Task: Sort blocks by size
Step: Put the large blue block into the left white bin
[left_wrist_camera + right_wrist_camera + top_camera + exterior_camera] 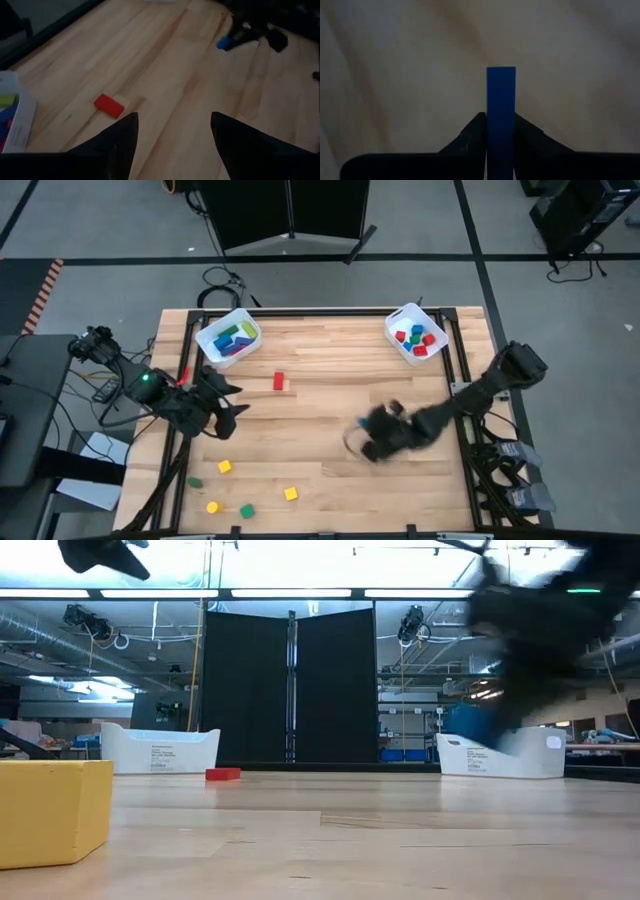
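Note:
My right gripper (365,442) is over the table's middle right, shut on a blue bar (500,100); the bar also shows in the left wrist view (226,43). My left gripper (240,400) is open and empty at the table's left, its fingers apart in the left wrist view (172,120). A red block (279,381) lies flat on the table beyond it and also shows in the left wrist view (108,105). Yellow blocks (225,466) (290,493) and green blocks (246,510) lie near the front left. My right gripper pinches the blue bar between its two fingers, on its two long sides (500,131). The bar lies along the fingers and sticks out past their tips. The part of it between the fingers is in plain sight.
A white bin (228,337) at the far left holds long blocks. A white bin (416,335) at the far right holds small red and blue cubes. A yellow block (50,810) sits close in the low view. Bare wood lies between the arms.

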You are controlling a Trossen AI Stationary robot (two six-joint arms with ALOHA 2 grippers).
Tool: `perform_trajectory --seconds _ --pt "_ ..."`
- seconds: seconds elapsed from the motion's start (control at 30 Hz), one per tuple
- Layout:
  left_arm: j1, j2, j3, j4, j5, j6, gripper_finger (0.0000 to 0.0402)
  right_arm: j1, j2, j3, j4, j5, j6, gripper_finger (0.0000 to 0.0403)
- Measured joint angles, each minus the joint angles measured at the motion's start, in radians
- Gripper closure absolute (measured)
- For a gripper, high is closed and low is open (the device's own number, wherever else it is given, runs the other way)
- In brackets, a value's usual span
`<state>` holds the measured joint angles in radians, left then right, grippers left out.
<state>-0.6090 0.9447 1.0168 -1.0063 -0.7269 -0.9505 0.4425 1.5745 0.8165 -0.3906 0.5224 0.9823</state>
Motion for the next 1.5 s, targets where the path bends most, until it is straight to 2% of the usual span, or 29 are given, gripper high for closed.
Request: perform_trajectory --seconds 0.1,0.2,0.3,0.37,0.53,0.7,0.97,1.27,1.4,1.5 --pt "0.000 -0.008 0.000 -0.020 0.008 -0.023 0.0145 -0.150 -0.002 0.000 0.335 0.015 -0.299 0.0336" --pt "0.000 -0.026 0.000 -0.015 0.007 -0.024 0.0145 -0.278 -0.003 0.000 0.645 -0.076 -0.533 0.0336" --pt "-0.002 -0.055 0.000 -0.005 0.001 -0.023 0.0145 -0.395 -0.003 0.005 0.864 -0.158 -0.670 0.0336" --pt "-0.002 -0.078 0.000 0.007 -0.009 -0.017 0.0145 -0.458 -0.003 0.027 0.928 -0.196 -0.705 0.0336" --pt "-0.002 -0.138 0.002 0.050 -0.051 0.046 0.0145 -0.537 0.052 0.131 0.954 -0.287 -0.772 0.0336" --pt "-0.002 -0.173 0.002 0.042 -0.114 0.060 0.0145 -0.572 0.251 0.336 0.967 -0.347 -0.808 0.0336" --pt "-0.002 -0.177 0.002 0.044 -0.135 0.060 0.0145 -0.657 0.623 0.815 0.965 -0.423 -0.844 0.0336" --pt "-0.002 -0.179 0.002 0.044 -0.144 0.079 0.0145 -0.711 0.979 1.353 0.782 -0.510 -0.774 0.0336" --pt "-0.002 -0.179 0.002 0.043 -0.147 0.083 0.0145 -0.730 1.102 1.526 0.721 -0.520 -0.740 0.0302" --pt "-0.002 -0.179 0.002 0.043 -0.152 0.083 0.0145 -0.746 1.126 1.516 0.771 -0.526 -0.715 0.0262"
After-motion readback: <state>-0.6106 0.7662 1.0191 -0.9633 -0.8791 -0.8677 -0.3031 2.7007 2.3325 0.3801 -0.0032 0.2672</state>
